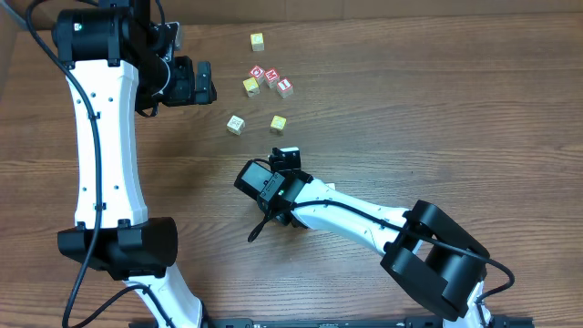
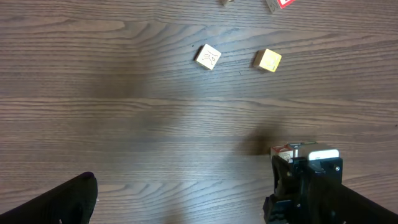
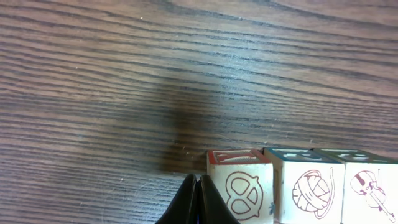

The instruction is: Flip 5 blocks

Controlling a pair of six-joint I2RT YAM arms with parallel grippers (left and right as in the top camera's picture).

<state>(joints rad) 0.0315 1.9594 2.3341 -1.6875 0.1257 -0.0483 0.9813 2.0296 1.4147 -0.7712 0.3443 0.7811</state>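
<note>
The right gripper (image 3: 198, 182), jaws pressed together and empty, is low beside the pretzel block (image 3: 241, 186), first of three blocks (image 3: 311, 190) in a row at lower right of its wrist view. Probably it is between flips; next it must open where it is, low beside the row. The left gripper (image 1: 206, 82) hangs wide open, upper left.

Overhead: fixed high over the table (image 1: 437, 100), facing straight down, far away; the right gripper (image 1: 286, 155) sits near mid-frame.
Left wrist: medium height, facing down; the right gripper enters at the lower right.
Right wrist: on the right gripper itself, almost at the wood, very near three cubes (image 3: 308, 190).
Shared: overhead and left wrist both show the right gripper and the pale cube (image 1: 236, 124) near it.
</note>
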